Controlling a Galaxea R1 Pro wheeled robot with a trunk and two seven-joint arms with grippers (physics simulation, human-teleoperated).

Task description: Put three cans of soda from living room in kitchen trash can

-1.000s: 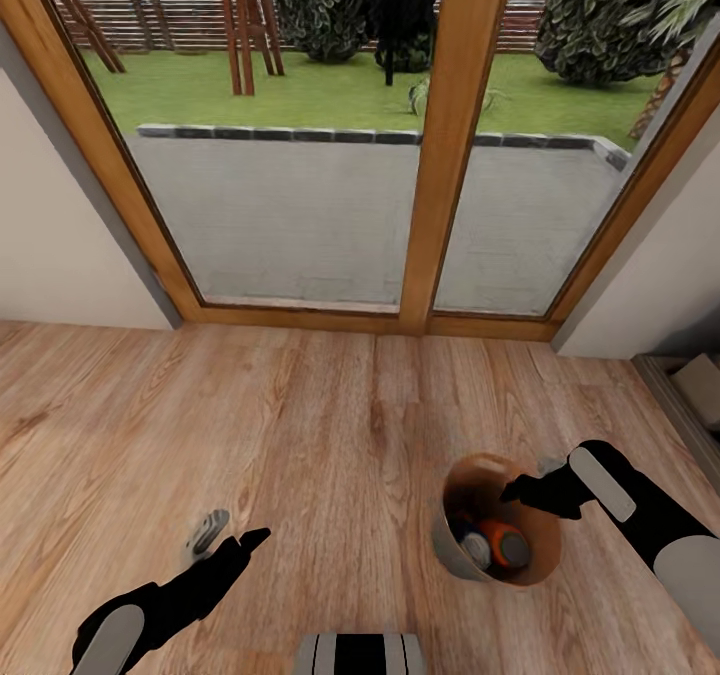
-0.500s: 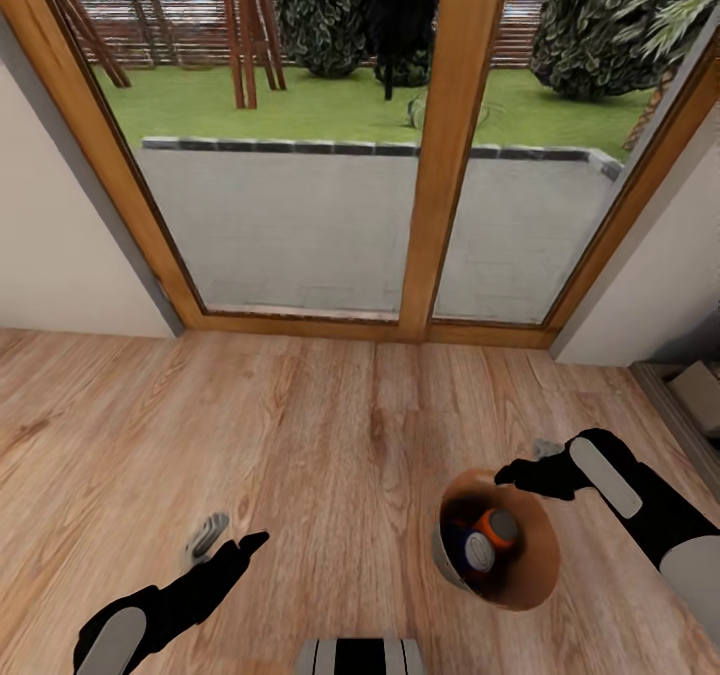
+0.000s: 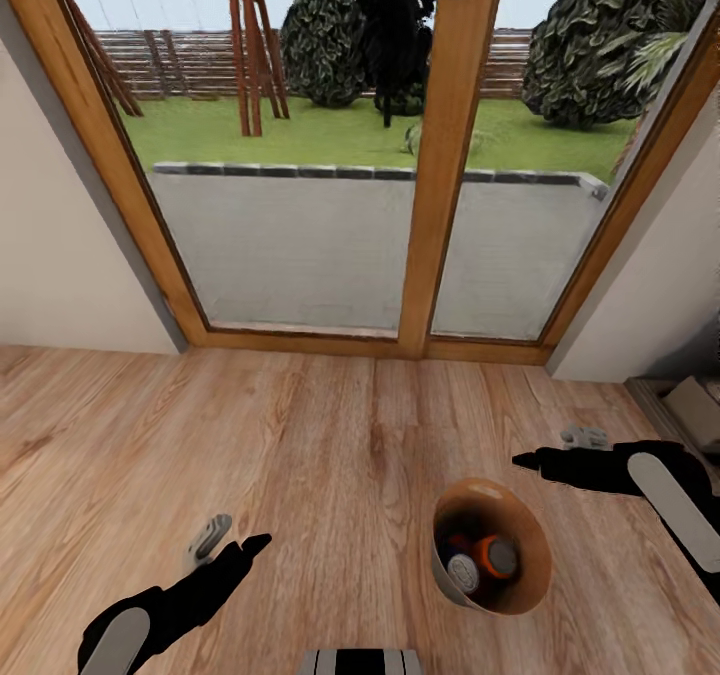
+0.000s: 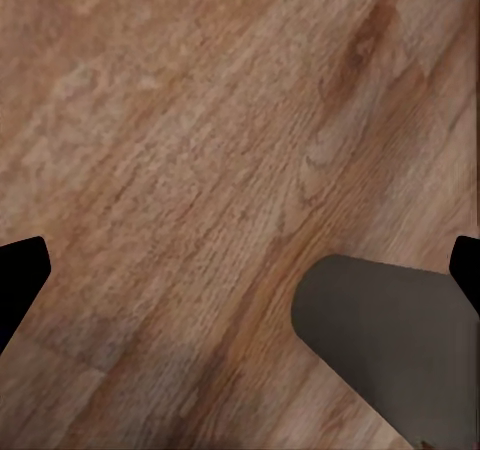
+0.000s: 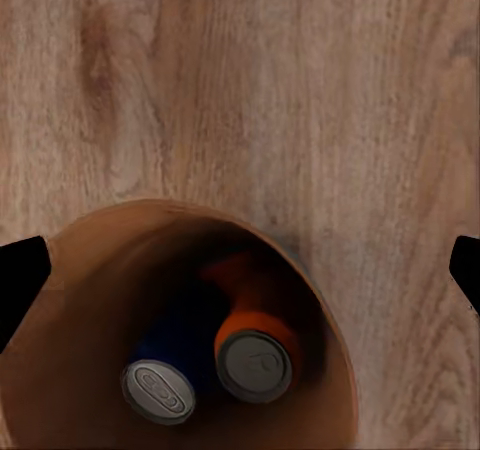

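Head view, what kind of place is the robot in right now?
Probably a living area by a garden door: wood-framed glass doors onto a lawn, light wood floor, and a bin with cans standing on it.

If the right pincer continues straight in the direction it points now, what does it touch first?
Judging by the right wrist view, the right pincer aims down at the trash can's rim, so probably the rim or the wood floor just beyond; depth is unclear.

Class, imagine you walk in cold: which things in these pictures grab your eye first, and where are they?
The wood-framed glass doors facing the garden dominate the far wall. On the wood floor stands the bin, with an orange can and a blue can inside, the right gripper just beyond its rim.
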